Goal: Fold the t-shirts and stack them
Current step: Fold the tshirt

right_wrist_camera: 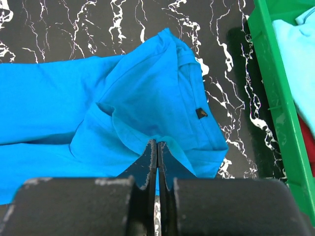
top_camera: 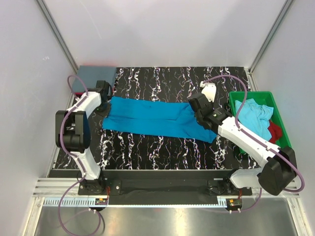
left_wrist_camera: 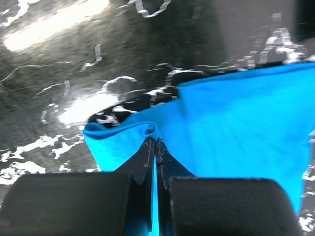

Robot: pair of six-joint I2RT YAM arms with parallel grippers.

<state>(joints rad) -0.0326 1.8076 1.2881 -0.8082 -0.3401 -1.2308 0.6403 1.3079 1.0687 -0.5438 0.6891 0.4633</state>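
A bright turquoise-blue t-shirt [top_camera: 157, 118] lies stretched across the black marbled table, folded lengthwise. My left gripper [top_camera: 104, 101] is shut on its left end; in the left wrist view the cloth [left_wrist_camera: 231, 123] is pinched between my shut fingers [left_wrist_camera: 147, 157]. My right gripper [top_camera: 197, 112] is shut on the shirt's right end near the collar; in the right wrist view the shirt [right_wrist_camera: 147, 98] bunches at my fingertips [right_wrist_camera: 150, 152]. A slate grey-blue shirt [top_camera: 93, 77] lies folded at the back left corner. Light aqua [top_camera: 253, 115] and red [top_camera: 274, 132] shirts lie in the green tray.
The green plastic tray [top_camera: 239, 97] stands at the right edge of the table, its wall showing in the right wrist view [right_wrist_camera: 275, 98]. White enclosure walls close in the back and sides. The arm bases stand along the near edge.
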